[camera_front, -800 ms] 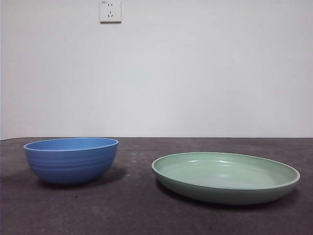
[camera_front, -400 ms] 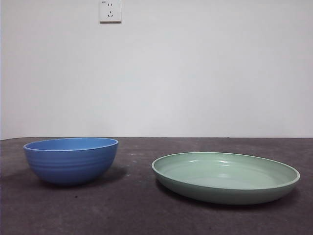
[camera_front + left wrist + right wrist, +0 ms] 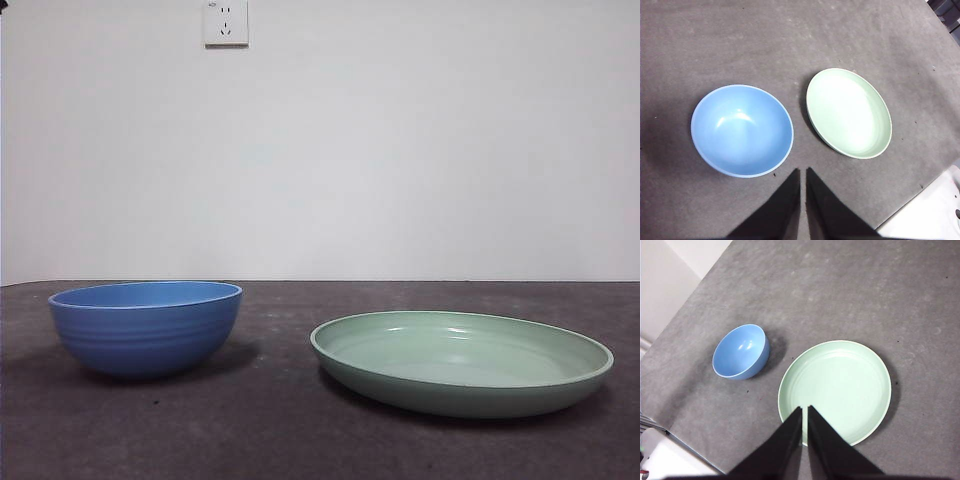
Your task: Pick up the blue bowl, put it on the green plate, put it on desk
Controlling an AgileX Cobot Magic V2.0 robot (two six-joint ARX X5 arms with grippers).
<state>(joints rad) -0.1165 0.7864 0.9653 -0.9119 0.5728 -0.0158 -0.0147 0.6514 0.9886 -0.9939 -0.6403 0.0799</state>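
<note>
Across the front view from left to right, you first meet the blue bowl (image 3: 146, 326), standing upright and empty on the desk (image 3: 270, 420). Right of it, a strip of bare surface apart, lies the green plate (image 3: 461, 361), wide, shallow and also empty. Bowl and plate do not touch. The desk is a dark grey-brown matte surface with a faint speckle; each dish casts a soft shadow on it. Behind the desk you have a plain white wall (image 3: 420, 150), with a white wall socket (image 3: 226, 21) high up, left of centre. A tiny black tip (image 3: 3, 5) shows at the top left corner.

Your left gripper (image 3: 803, 173) hangs high above the desk near the bowl, its two black jaws pressed nearly together with only a thin slit between them, gripping nothing. Your right gripper (image 3: 804, 410) hangs high over the plate's near rim, jaws likewise drawn together and empty.
</note>
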